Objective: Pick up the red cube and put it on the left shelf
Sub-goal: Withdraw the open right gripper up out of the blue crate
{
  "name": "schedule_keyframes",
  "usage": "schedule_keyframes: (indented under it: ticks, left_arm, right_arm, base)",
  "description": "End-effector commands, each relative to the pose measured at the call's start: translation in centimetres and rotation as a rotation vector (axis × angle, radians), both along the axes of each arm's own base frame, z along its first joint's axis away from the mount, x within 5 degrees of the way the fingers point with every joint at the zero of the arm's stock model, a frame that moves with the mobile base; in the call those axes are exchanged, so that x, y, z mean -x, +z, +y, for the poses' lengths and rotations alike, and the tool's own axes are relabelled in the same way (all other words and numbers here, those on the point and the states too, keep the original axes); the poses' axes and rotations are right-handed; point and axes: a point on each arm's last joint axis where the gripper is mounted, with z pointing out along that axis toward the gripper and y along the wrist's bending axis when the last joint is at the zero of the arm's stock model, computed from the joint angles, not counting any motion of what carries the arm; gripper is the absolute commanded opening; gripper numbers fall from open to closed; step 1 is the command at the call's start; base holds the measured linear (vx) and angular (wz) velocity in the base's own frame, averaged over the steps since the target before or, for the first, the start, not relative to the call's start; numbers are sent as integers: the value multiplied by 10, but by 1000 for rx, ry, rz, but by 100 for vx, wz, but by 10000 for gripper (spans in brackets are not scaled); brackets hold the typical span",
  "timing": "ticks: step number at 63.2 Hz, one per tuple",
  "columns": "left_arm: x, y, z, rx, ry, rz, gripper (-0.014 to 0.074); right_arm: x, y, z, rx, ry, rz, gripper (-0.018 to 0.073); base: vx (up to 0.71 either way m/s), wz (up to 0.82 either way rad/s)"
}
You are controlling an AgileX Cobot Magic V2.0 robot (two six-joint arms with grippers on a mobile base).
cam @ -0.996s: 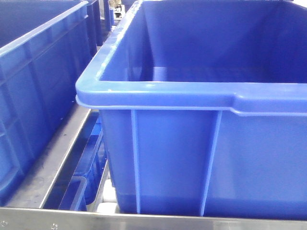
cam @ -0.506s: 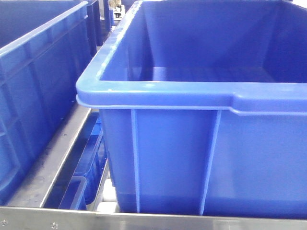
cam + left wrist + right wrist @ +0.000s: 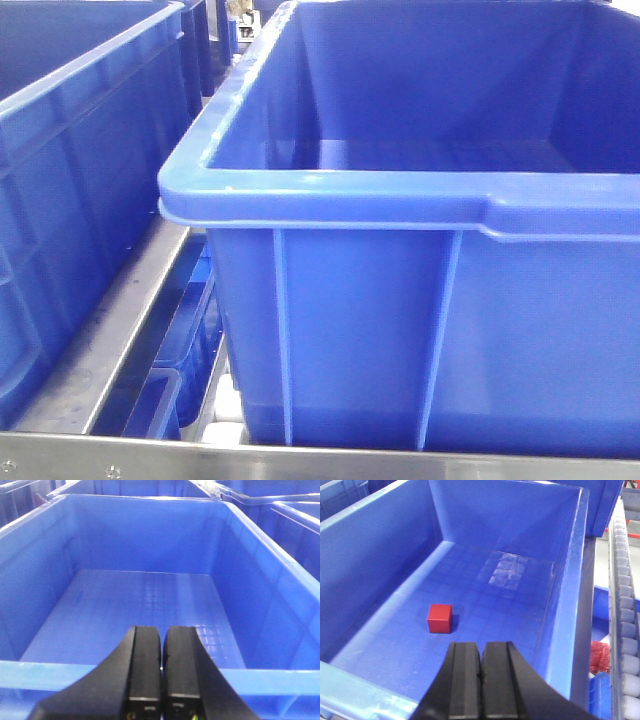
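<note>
From the front-facing view you see a large deep-blue crate (image 3: 400, 300) filling most of the frame, its rounded rim at mid-height and its inside bare as far as it shows; a second blue crate (image 3: 80, 180) stands to its left, and the flat stainless rails of the left shelf (image 3: 110, 340) run between them and along the bottom edge. No gripper and no cube show here. In the left wrist view your left gripper (image 3: 161, 650) has its two black fingers pressed together with only a thin seam between them, holding nothing; beyond the fingertips lies the grid-patterned floor of a blue crate (image 3: 150, 600), with nothing on it. In the right wrist view your right gripper (image 3: 481, 660) is likewise closed, fingers touching and holding nothing. The red cube (image 3: 439, 618) sits on the floor of a blue crate (image 3: 565, 610), just ahead of the fingertips and a little to their left, apart from the walls. To the right of that crate you can see a line of pale conveyor rollers (image 3: 625, 605).
</note>
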Motion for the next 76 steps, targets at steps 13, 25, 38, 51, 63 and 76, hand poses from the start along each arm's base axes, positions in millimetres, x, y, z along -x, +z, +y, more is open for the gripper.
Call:
schedule_keyframes:
  ticks: [13,25,38,51,63,76]
  left_arm:
    - [0,0,0,16,2,-67,102]
    - [0,0,0,16,2,-67,102]
    - [0,0,0,16,2,-67,102]
    - [0,0,0,16,2,-67,102]
    - [0,0,0,16,2,-67,102]
    - [0,0,0,16,2,-67,102]
  right_arm:
    - [-2,14,1,25,1,-97,45]
    - [-2,14,-1,18,-47,-93,45]
    - [-4,11,-3,10,-192,-112,45]
    - [-15,-13,-5,-60,-314,-180,45]
    - [-18,-42,-7,-67,-343,-234,45]
    - [-12,-73,-7,-99,-346,-266,45]
  base:
    - [0,0]
    - [0,0]
    - [-1,-5]
    - [-1,-4]
    - [0,0]
    - [0,0]
